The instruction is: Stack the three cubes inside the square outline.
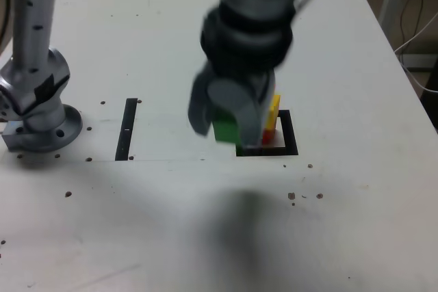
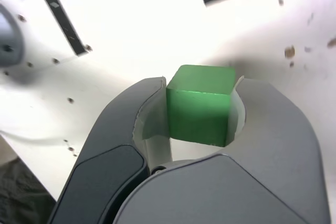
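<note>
Gripper (image 2: 202, 111) clamps the green cube (image 2: 200, 103), held off the table (image 1: 356, 66). Yellow cube (image 1: 274, 111) sits on red cube (image 1: 268, 134) in the square outline (image 1: 290, 135), just beside toward the exterior view's right; you likely need height first

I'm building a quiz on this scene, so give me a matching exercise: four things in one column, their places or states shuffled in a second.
Things:
1. green cube
2. yellow cube
3. black strip
4. end effector

Places or states:
A. lying flat, apart from the cubes
B. on the red cube, in the square outline
C. held between the jaws
D. shut on a cube

Pairs: 1-C, 2-B, 3-A, 4-D
</note>
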You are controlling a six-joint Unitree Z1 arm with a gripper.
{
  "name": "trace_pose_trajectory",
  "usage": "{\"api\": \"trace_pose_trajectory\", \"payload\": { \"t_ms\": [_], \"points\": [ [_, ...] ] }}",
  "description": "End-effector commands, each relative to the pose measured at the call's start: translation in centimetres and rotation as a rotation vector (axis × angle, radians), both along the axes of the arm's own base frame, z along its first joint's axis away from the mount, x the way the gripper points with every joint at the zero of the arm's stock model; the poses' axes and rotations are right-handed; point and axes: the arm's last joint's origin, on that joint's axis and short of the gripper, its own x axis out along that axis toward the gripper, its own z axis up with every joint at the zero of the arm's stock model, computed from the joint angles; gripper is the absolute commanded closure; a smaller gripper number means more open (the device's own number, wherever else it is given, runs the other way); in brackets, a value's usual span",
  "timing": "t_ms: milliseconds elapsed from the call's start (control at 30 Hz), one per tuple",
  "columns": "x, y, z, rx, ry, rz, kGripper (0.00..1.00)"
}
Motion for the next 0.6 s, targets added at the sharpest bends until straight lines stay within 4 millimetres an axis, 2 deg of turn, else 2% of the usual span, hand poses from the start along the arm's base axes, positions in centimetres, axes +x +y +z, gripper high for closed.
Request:
{"api": "trace_pose_trajectory", "payload": {
  "t_ms": [0,300,567],
  "points": [
    [-0.5,1.5,0.6,0.002,0.008,0.005,0.65],
    [-0.1,5.2,1.0,-0.028,0.026,-0.005,0.65],
    [1.9,7.2,0.7,-0.026,0.024,-0.034,0.65]
  ]
}}
